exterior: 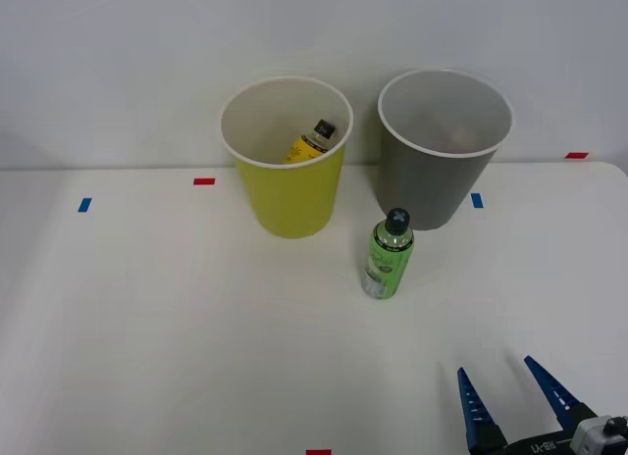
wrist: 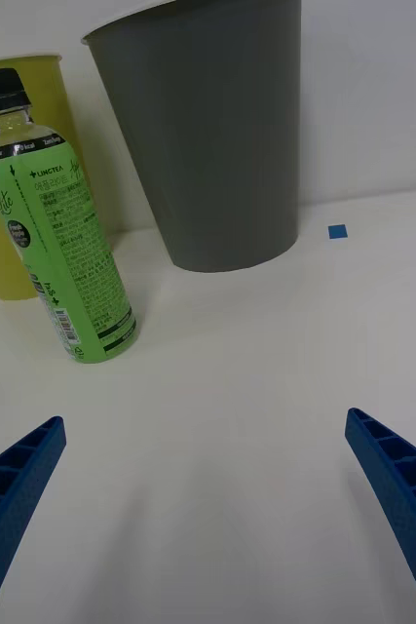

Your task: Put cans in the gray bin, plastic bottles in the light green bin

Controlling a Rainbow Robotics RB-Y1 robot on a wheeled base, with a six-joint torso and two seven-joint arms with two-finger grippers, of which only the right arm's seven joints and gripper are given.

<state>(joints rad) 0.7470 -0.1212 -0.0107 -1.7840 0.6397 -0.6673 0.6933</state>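
Two bins stand side by side at the table's [exterior: 147, 328] far edge. Leftmost, the green bin [exterior: 290, 195] contains the yellow bottle [exterior: 311, 144], leaning against its inner wall. The green bottle [exterior: 389, 255] stands upright on the table, just in front of the gap between the bins. The gray bin [exterior: 438, 185] follows. Right gripper [exterior: 518, 391]: wide open, holding nothing, near the bottle.

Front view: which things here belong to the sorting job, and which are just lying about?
Job:
green bottle, standing on the table
yellow bottle, inside the light green bin
gray bin
right gripper, open

Lying about:
blue tape marks
red tape marks
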